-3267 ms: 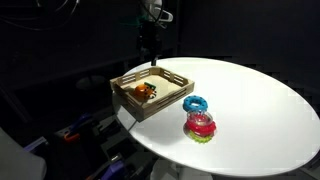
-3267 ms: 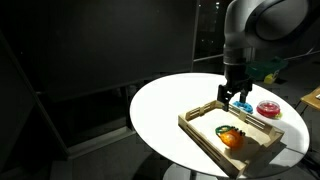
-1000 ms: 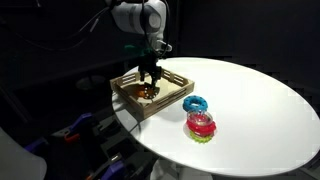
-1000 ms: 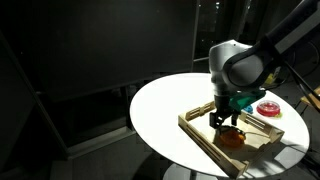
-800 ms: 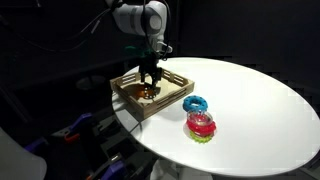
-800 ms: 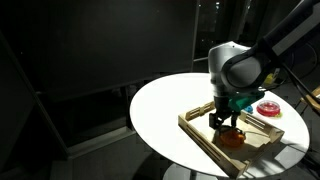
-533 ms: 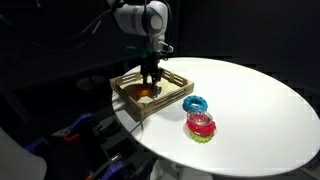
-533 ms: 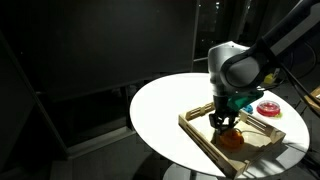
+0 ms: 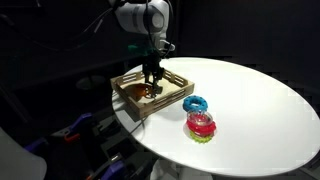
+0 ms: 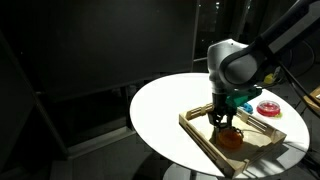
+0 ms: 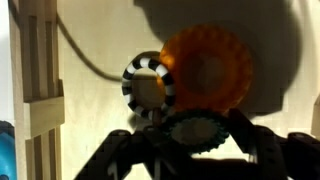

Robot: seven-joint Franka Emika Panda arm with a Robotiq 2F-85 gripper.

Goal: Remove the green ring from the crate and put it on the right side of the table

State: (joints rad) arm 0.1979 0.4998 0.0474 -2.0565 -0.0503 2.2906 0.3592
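End effector [image 9: 151, 80]: I'm keeping it low inside the crate [image 9: 168, 101], straddling the green ring [image 11: 190, 128].
Grip: it's clamped.

The arm [image 10: 236, 62] is built of fat, rounded housings in pale grey-white, smooth and slightly glossy, with darker seams where one segment meets the next. Just above the tool [image 10: 222, 121], a teal-green block [image 10: 246, 97] sits on the wrist. The tool itself is matt black in both exterior views. In the wrist view its fingers [image 11: 268, 154] are black angular links, like thin struts, with faintly lighter edges.
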